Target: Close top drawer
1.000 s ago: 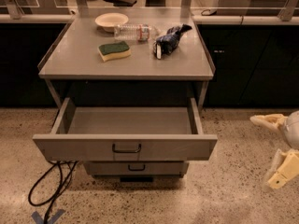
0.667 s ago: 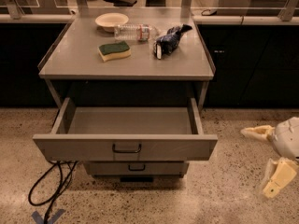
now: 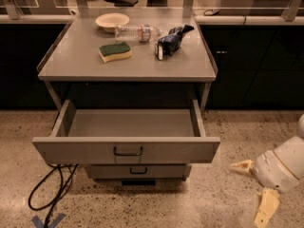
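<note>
The top drawer [image 3: 127, 149] is a wide grey metal drawer pulled fully out from under the grey table, and it is empty inside. Its flat front carries a small dark U-shaped handle [image 3: 128, 151]. A narrower drawer front [image 3: 138, 171] sits shut below it. My gripper [image 3: 253, 191] is at the lower right, low over the floor, to the right of the drawer's front right corner and clear of it. Its two pale fingers [image 3: 266, 209] are spread apart and hold nothing.
The table top [image 3: 85, 61] holds a bowl [image 3: 112, 21], a plastic bottle [image 3: 138, 33], a green and yellow sponge [image 3: 115, 51] and a dark blue bag [image 3: 170, 40]. A black cable [image 3: 50, 194] loops on the floor at the lower left. Dark cabinets [image 3: 256, 65] stand behind.
My gripper has moved left, toward the drawer's right front corner. The drawer has stayed open and the table's objects have not moved.
</note>
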Robot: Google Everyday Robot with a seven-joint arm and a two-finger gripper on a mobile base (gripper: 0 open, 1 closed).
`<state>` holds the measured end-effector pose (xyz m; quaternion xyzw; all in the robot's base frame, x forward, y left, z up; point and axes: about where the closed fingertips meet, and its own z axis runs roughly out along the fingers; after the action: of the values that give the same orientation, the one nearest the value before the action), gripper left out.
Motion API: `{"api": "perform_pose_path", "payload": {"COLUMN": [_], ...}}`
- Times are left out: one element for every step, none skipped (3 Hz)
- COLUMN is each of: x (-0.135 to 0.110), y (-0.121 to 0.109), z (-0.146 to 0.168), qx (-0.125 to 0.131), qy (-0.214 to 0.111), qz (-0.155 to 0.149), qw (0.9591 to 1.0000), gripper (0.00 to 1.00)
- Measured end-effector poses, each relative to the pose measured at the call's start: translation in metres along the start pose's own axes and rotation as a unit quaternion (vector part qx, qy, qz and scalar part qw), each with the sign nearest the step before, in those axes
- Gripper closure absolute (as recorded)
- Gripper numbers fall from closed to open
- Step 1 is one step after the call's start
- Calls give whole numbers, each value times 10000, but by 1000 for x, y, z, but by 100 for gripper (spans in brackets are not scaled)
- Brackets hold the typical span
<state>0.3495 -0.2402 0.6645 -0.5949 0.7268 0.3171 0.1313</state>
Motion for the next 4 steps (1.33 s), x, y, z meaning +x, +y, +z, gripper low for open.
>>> {"api": "perform_pose_path", "payload": {"x": [-9, -41, -45, -46], "y": [-3, -32, -45, -45], "z": [29, 36, 35, 35], "qx": [160, 890, 1123, 1122], "qy": [222, 9, -3, -4], "qz": [-365, -789, -814, -817], "qw": [9990, 9929, 9903, 9903], "gripper": [0, 0, 0, 0]}}
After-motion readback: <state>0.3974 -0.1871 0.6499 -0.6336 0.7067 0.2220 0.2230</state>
